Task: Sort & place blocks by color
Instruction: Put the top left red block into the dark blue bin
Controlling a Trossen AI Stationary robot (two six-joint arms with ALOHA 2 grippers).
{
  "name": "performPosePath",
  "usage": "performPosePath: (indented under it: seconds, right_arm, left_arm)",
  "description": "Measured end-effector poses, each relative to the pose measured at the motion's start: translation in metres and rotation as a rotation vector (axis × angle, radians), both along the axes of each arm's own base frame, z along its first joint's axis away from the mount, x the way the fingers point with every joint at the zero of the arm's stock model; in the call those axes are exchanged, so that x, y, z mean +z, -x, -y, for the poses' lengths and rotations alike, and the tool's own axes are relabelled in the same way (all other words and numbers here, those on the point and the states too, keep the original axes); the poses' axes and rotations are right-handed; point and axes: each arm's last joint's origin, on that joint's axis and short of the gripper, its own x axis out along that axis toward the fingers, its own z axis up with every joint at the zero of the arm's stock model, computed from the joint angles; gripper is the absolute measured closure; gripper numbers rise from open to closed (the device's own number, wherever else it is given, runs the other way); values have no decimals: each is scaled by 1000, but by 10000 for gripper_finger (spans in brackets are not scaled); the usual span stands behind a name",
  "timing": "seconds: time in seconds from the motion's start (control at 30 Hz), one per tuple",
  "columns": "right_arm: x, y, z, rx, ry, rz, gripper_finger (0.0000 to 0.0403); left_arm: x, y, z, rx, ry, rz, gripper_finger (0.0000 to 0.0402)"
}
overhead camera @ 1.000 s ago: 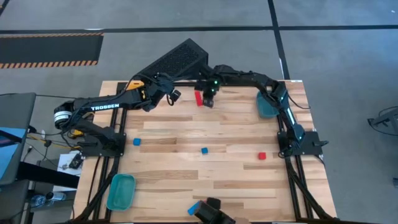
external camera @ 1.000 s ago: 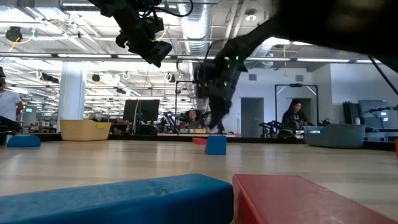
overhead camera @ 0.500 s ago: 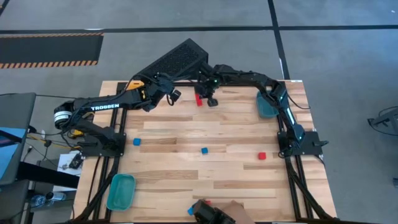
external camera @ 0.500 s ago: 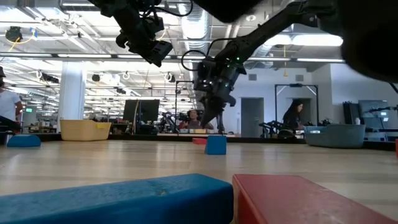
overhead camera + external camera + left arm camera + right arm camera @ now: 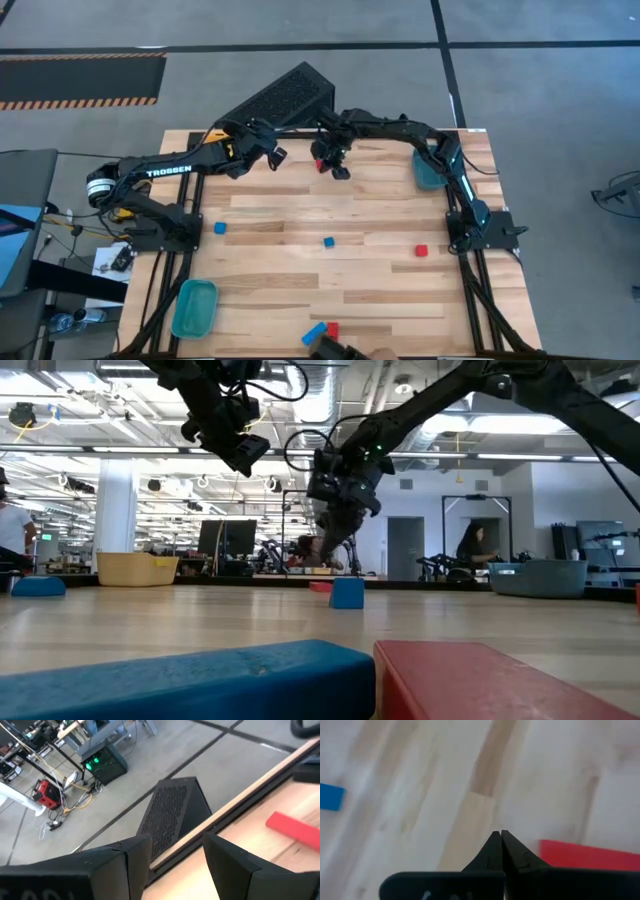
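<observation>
A red bar block lies flat on the table near its far edge. My right gripper hovers shut just beside it, pointing steeply down; in its wrist view the red bar shows next to the shut fingertips. My left gripper hangs open above the far left of the table, nothing between its fingers. Two blue cubes and a red cube rest mid-table. A blue block and a red block lie at the near edge.
One teal tray sits at the near left corner, another at the far right. A yellow tray shows at the far left in the low view. A black perforated box stands behind the far edge. People sit in the room beyond.
My right gripper has rolled about the line it points along and shifted a little over the red bar, staying shut. The red bar lies where it was.
</observation>
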Motion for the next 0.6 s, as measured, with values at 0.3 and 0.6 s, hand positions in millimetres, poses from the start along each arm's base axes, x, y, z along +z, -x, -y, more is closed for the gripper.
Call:
performPosePath:
  seconds: [0.3,0.6]
  right_arm:
    - [-21,41,-14,-97,37,249,402]
    - [-6,79,26,-343,-3,646,402]
  left_arm:
    - [-6,7,2,73,9,-48,228]
    - [-11,1,0,7,1,11,228]
